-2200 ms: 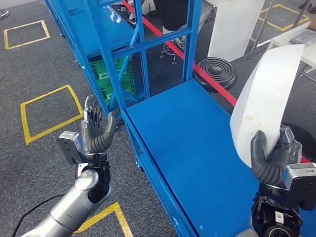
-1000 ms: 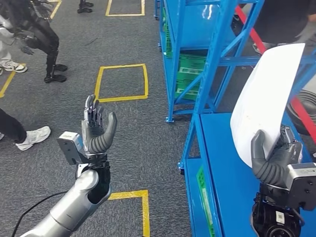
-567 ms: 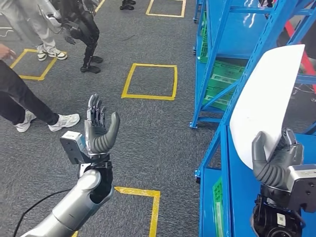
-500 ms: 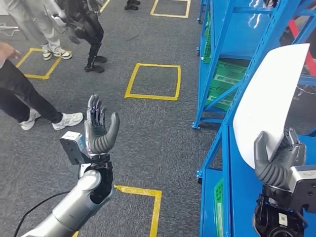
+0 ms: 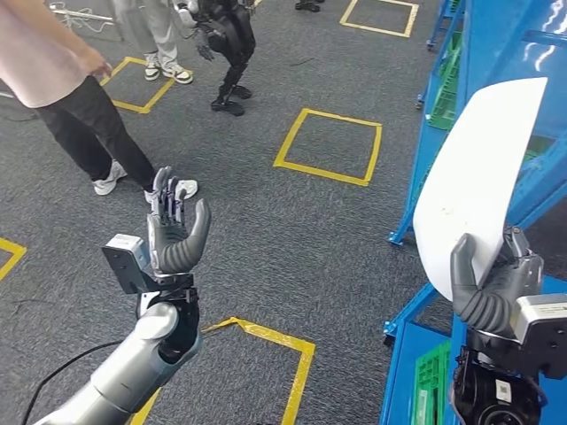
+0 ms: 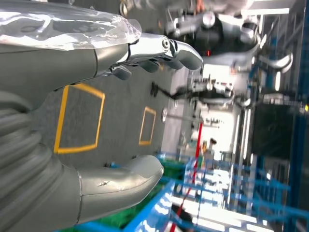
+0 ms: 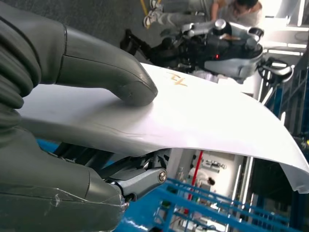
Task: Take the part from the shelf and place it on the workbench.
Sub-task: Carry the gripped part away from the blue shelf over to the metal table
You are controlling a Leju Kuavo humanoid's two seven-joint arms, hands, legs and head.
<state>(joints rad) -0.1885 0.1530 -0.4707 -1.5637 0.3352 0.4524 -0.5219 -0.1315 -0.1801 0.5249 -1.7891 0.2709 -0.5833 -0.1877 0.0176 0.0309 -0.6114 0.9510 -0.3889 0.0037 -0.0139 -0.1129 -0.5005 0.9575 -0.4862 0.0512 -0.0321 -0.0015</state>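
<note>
Right hand (image 5: 492, 283) pinches smooth curved white part (image 5: 478, 173); left hand (image 5: 175, 232) released, fingers spread.

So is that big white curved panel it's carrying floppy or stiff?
Probably stiff: the white panel stands tall above the right robot hand without drooping. Likely light, since a thumb-and-finger pinch near its lower edge holds it. Its glossy surface may slip.
</note>
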